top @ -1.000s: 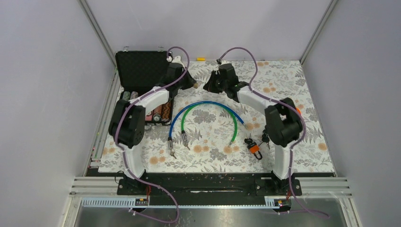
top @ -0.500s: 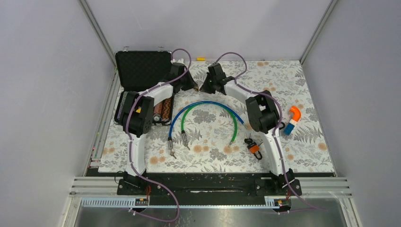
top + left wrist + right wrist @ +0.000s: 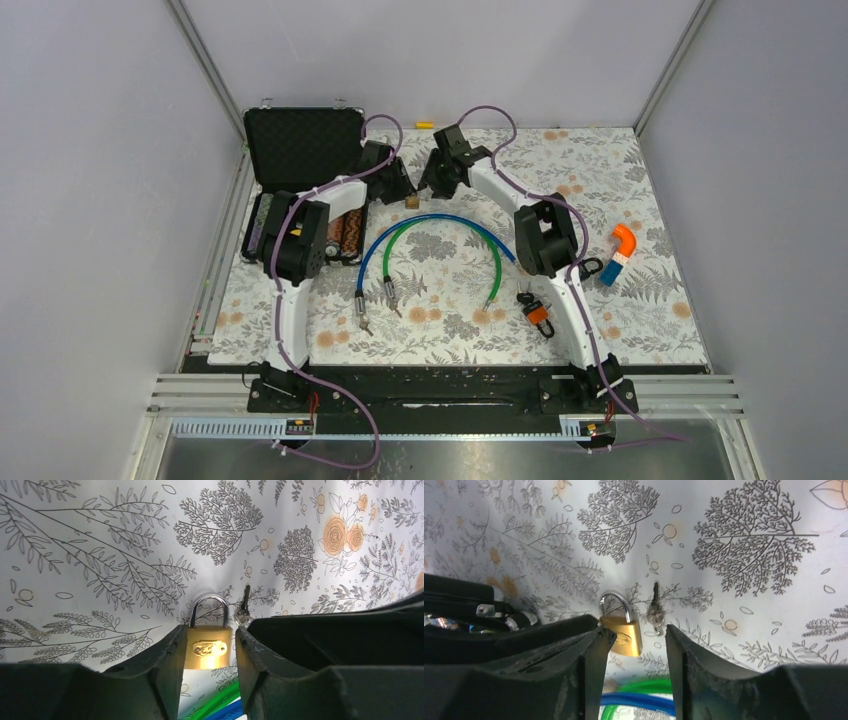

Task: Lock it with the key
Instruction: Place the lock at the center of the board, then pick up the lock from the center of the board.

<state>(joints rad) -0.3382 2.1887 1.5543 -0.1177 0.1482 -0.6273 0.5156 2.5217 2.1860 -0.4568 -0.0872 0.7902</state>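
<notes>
A brass padlock with its shackle toward the back lies on the flowered mat at the far middle. In the left wrist view the padlock sits between the fingers of my left gripper; the jaws are open, with a gap on the lock's right side. A small dark key lies on the mat just right of the shackle. My right gripper hovers open with nothing between its fingers; the padlock shows past its left finger and the key beyond the gap. From above, the left gripper and right gripper face each other.
An open black case stands at the back left. Blue and green cable loops arc just in front of the padlock. An orange padlock with keys lies at the near right, and an orange-and-blue piece at the right.
Both grippers have gone from shut to open. The padlock and the key have left the fingers and now lie on the mat. Both arms have moved down toward the mat.
</notes>
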